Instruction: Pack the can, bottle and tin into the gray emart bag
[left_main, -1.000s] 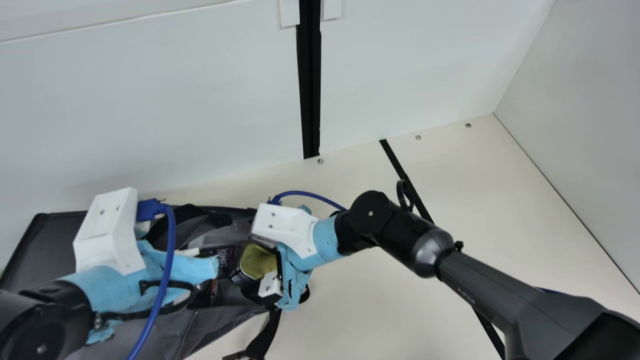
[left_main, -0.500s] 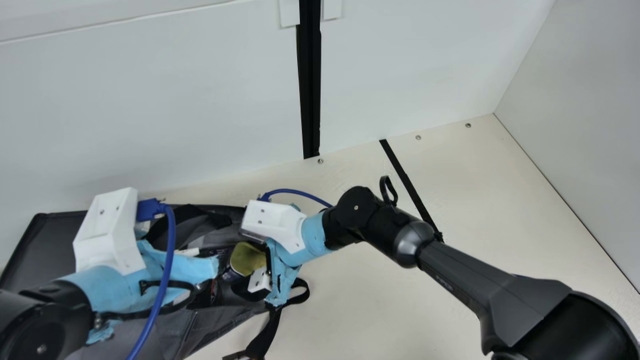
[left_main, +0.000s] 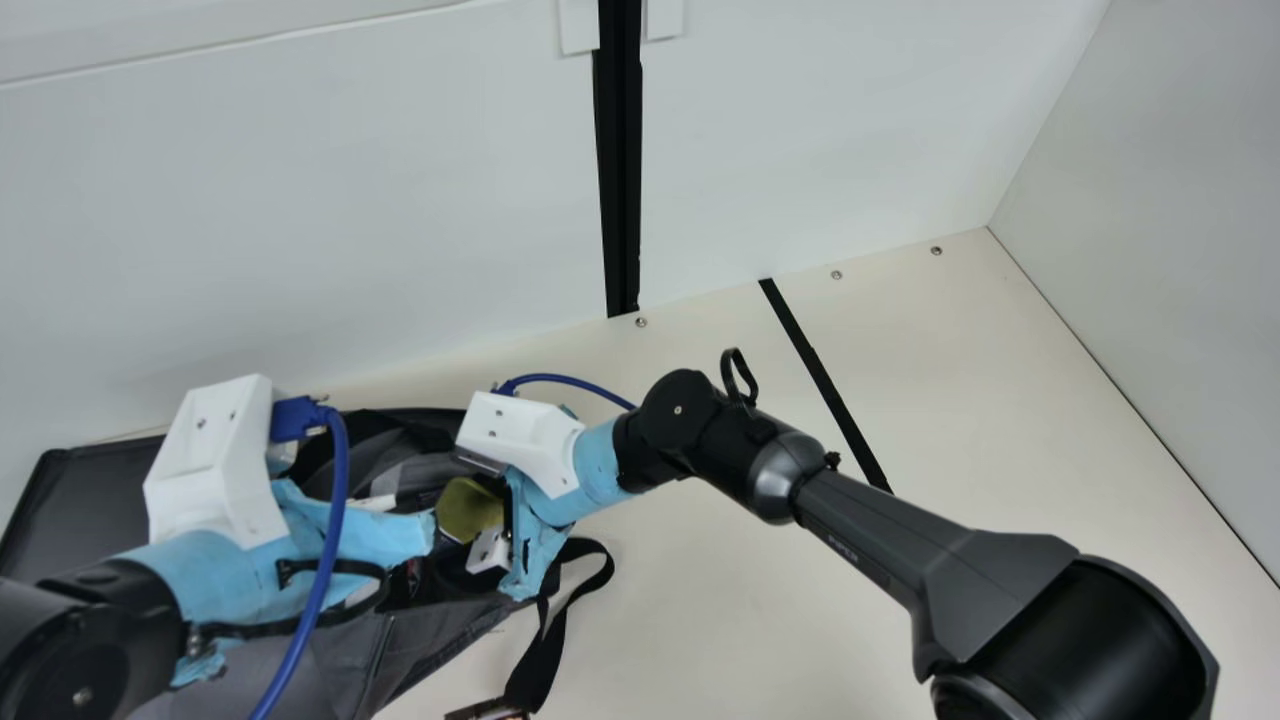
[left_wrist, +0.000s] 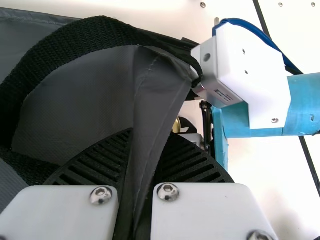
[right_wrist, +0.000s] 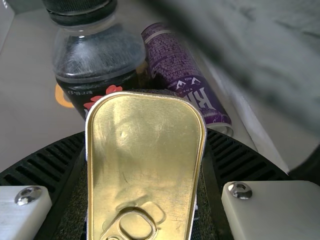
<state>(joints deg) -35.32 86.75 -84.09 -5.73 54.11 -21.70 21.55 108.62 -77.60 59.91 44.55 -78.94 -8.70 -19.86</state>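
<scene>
My left gripper (left_main: 405, 540) is at the gray bag (left_main: 440, 625) in the main view; in the left wrist view, the left gripper (left_wrist: 135, 170) pinches the bag's edge (left_wrist: 150, 105) between its fingers. At the bag's mouth, my right gripper (left_main: 500, 545) has the gold-lidded tin (left_main: 467, 510). The right wrist view shows the right gripper (right_wrist: 147, 155) shut on the tin (right_wrist: 145, 135), lid and pull ring facing the camera. Beyond it, inside the bag, are the dark bottle (right_wrist: 97, 52) with a black cap and the purple can (right_wrist: 187, 82), leaning at a slant.
A black bag strap (left_main: 540, 665) trails over the cream table (left_main: 720, 610) at the bag's right. The white back wall (left_main: 400, 230) rises close behind the bag. A black tape line (left_main: 825, 385) crosses the table on the right. Another strap (left_wrist: 75, 42) arches over the bag.
My right gripper has moved left with the tin, farther over the bag's mouth. The bag's far left edge has shifted slightly left. My left arm has hardly moved.
</scene>
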